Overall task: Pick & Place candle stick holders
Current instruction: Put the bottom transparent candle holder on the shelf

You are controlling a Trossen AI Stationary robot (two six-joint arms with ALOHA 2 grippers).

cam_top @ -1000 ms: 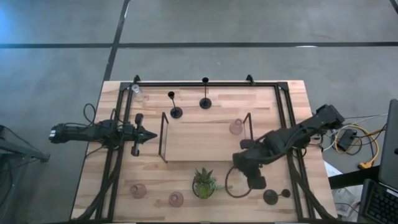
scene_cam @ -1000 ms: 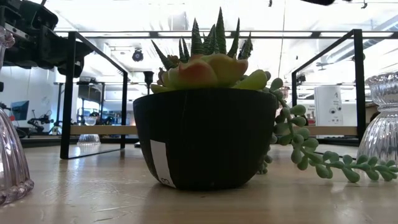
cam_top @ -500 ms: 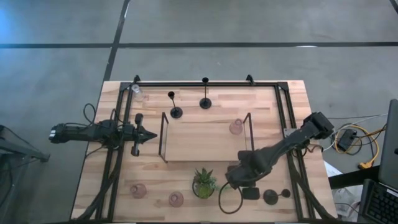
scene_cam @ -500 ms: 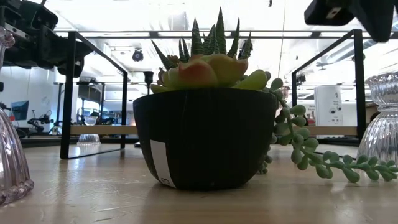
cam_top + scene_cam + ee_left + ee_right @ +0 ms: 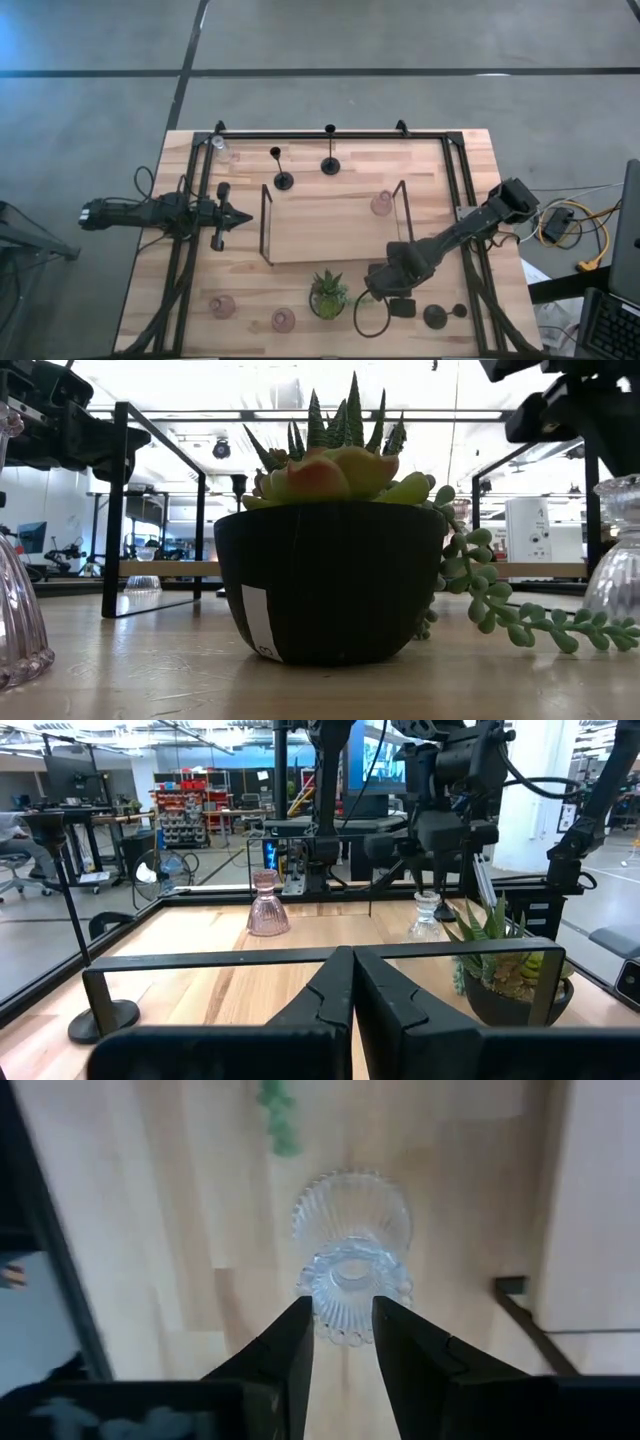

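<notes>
My right gripper [image 5: 340,1315] is open and points down over a clear glass candle holder [image 5: 352,1270], with one finger on each side of its top cup. The holder stands on its base on the table near the plant and also shows in the low view [image 5: 615,560]. My left gripper [image 5: 236,217] is shut and empty at the table's left. Two black thin-stemmed holders [image 5: 283,180] [image 5: 330,165] stand at the far side, and a third [image 5: 437,317] stands at the near right. Pink holders stand in the tray [image 5: 380,205] and at the near left [image 5: 222,305] [image 5: 284,320]. A clear holder [image 5: 218,144] stands at the far left. My right gripper comes from above, pointing down, with its two fingers [image 5: 298,1330] on either side of the clear holder's top rim [image 5: 350,1292]. I cannot tell whether they touch it. The holder stands upright on the table.
A green potted plant [image 5: 328,295] stands just left of my right gripper, with its trailing stem beside the clear holder. The wire-framed wooden tray [image 5: 330,240] lies at the table's middle. A black rail frame [image 5: 330,136] runs around the table.
My right gripper has moved toward the table's near left, toward the plant, and has come down over the clear glass holder. In the low view it has dropped into sight above the holder.
</notes>
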